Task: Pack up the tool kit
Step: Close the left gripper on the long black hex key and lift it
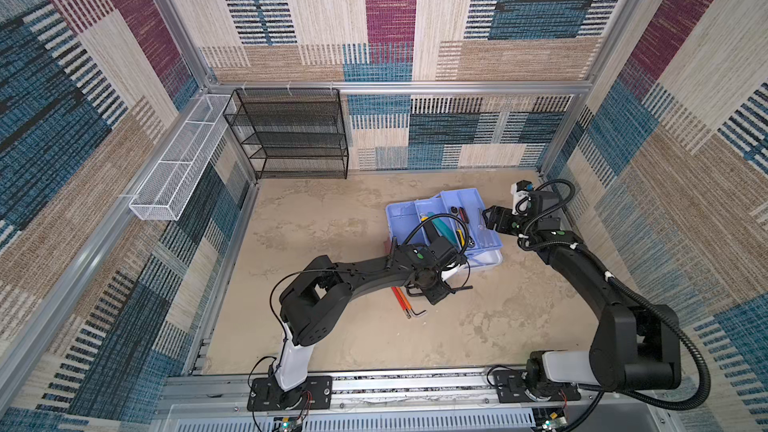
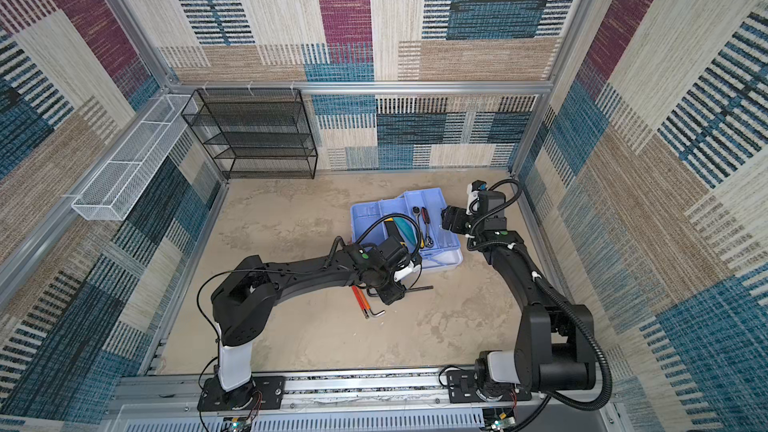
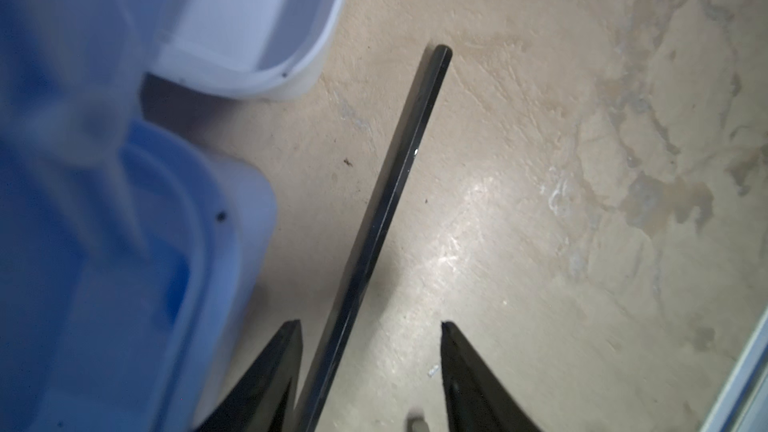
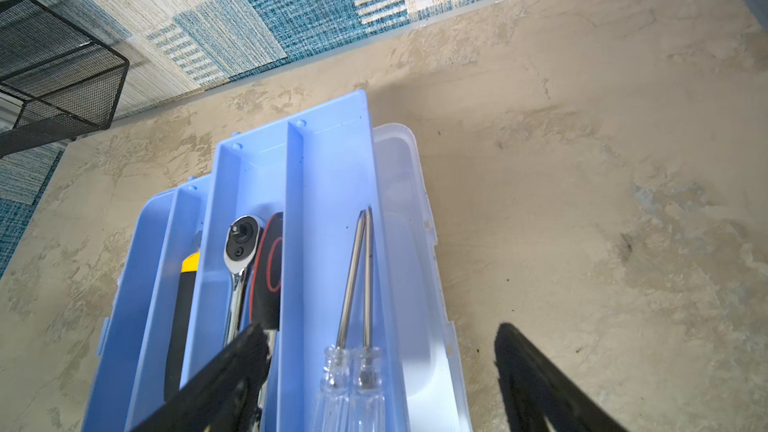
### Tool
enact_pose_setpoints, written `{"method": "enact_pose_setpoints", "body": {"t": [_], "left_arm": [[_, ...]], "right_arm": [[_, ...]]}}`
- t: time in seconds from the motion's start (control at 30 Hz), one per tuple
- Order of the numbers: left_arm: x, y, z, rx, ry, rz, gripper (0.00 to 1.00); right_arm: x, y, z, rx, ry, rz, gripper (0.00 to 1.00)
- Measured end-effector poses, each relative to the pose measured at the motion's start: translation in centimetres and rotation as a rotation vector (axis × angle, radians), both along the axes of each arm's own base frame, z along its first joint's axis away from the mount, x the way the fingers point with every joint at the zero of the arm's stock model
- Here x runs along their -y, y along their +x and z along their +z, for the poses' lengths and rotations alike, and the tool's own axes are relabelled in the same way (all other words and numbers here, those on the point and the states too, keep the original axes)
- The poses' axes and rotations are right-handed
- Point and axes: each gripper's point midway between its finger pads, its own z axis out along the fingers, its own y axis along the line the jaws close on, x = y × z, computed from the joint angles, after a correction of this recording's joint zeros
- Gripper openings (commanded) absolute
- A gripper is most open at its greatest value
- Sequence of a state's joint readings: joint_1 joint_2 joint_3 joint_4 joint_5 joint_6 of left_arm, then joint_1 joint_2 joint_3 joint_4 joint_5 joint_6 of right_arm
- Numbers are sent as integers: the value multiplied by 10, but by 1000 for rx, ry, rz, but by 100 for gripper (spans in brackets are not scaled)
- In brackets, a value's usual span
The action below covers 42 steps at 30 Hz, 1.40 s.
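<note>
1. Left gripper (image 3: 368,326) sits low on my feed, jaws apart astride the long black hex key (image 3: 399,184) on the table (image 3: 540,160), not clamped on it.
2. Just beside it I see the tool kit (image 1: 409,218), lying open with its blue trays unfolded.
3. Right gripper (image 4: 380,332) hangs spread wide and empty at the tool kit's right edge, over two clear-handled screwdrivers (image 4: 353,284).

Two matte-black arms, white at the base

We see the left arm (image 1: 365,272) and right arm (image 1: 582,265) in black shells, each with a white lower link (image 1: 295,361) — at 7 and 5 o'clock in both top views — plus a green dot (image 1: 419,256) near the wrist. A ribbed black conduit (image 1: 636,295) runs along the right; thin wire (image 1: 271,297) loops over the left. Black fingers (image 3: 266,376) taper to points.
</note>
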<state>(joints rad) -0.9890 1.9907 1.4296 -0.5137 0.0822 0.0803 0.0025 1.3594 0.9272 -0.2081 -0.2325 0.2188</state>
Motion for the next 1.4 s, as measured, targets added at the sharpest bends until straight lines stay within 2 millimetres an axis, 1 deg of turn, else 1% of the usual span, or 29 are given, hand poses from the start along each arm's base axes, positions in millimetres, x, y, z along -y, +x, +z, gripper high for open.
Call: {"method": "enact_pose_setpoints", "body": {"t": [0.37, 0.5, 0.57, 0.63, 0.73, 0.8, 1.0, 1.17, 1.4], "left_arm": [[-1, -5, -26, -20, 50, -41, 48], [5, 1, -27, 2, 31, -37, 46], [8, 5, -28, 17, 25, -34, 42], [10, 8, -28, 28, 23, -30, 40], [10, 8, -29, 31, 24, -30, 39], [10, 9, -29, 35, 18, -30, 35], [3, 5, -30, 42, 8, -29, 28], [-5, -1, -33, 34, 10, -31, 25], [-12, -7, -34, 28, 4, -25, 12]], "right_arm": [[1, -1, -1, 0, -9, -2, 88], [1, -1, -1, -1, -9, -2, 88], [1, -2, -1, -2, -9, -1, 88], [1, -2, -2, -5, -9, -1, 88], [1, -2, -2, -7, -9, -1, 88], [1, -3, -2, -9, -9, -1, 88], [1, -3, -4, -15, -10, -1, 88], [1, -4, -4, -17, -9, -2, 88], [1, -3, -4, -18, -9, -2, 88]]}}
